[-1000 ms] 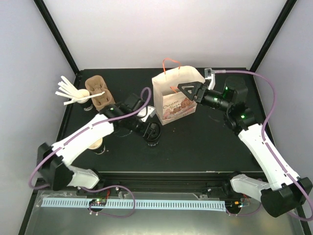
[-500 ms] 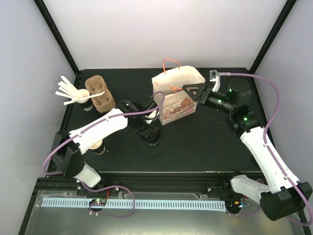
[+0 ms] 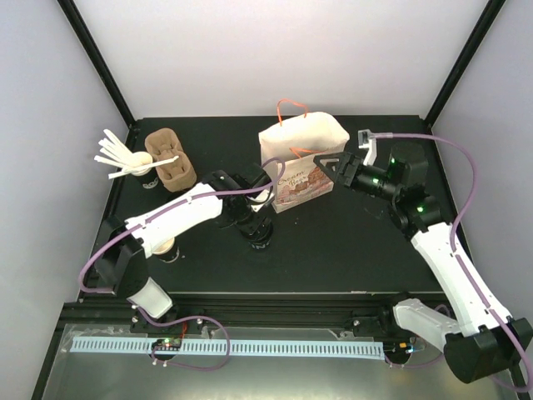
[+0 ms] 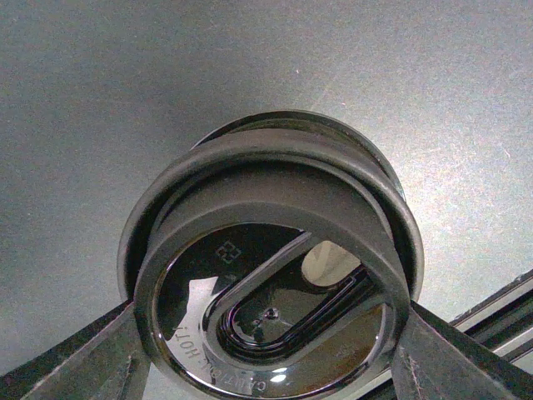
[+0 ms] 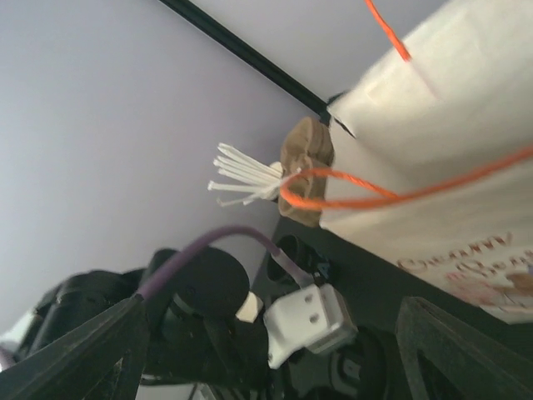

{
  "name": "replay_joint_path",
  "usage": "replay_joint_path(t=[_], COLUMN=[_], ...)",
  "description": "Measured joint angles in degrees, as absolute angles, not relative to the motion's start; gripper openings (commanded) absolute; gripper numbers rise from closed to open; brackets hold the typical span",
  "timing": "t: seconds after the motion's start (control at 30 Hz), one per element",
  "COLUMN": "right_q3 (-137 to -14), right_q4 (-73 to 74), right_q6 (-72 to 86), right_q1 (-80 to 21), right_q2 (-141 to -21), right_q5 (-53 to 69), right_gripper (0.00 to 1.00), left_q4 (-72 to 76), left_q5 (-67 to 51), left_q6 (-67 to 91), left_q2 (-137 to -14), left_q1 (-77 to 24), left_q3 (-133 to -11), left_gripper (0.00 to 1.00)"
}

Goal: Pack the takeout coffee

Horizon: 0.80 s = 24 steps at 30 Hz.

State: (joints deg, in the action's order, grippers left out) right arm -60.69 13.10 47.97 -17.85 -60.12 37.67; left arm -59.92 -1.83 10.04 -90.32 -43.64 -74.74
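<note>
black table (image 3: pixel 350 242); left arm (image 3: pixel 179 212) outstretched, fingers (image 4: pixel 92 358) gripping cup (image 4: pixel 275 200)

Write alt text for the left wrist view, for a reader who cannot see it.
A lidded black coffee cup, seen from above, fills the frame, held between the two fingers of the left claw. Dark table lies beneath.

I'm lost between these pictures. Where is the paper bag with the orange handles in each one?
Top external: the paper bag stands centre-right at the back of the table.
Left wrist: not in it; only the lidded cup shows.
Right wrist: the bag fills the right side.
Shared landmark: white stirrer sticks, in the top and right wrist views.
</note>
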Motion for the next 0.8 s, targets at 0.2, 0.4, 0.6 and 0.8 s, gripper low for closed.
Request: replay_joint_path(t=[0.2, 0.4, 0.6, 0.8], right_q3=[-56.9, -54.0, -44.0, -41.6], right_q4=[18.5, 23.6, 27.7, 28.7], right_q6=[44.3, 38.1, 32.4, 30.3], right_q1=[-17.8, -17.8, -17.8, -17.9], right_q2=[-55.1, -51.5, -46.4, -51.7], right_q5=[36.2, 33.8, 31.1, 32.0], right_gripper=[0.83, 0.83, 0.83, 0.83], left_q4=[-59.5, -58.8, -58.4, -58.5], left_q5=[-2.5, -2.9, -3.0, -2.4], left_q6=[9.5, 8.9, 8.5, 8.1], left_q2=[-91.8, -92.4, -93.6, -94.6], left_q1=[-43.6, -43.6, -43.8, -44.4], left_q3=[-74.8, -74.8, -74.8, -75.3], left_gripper=[0.74, 0.74, 0.76, 0.76])
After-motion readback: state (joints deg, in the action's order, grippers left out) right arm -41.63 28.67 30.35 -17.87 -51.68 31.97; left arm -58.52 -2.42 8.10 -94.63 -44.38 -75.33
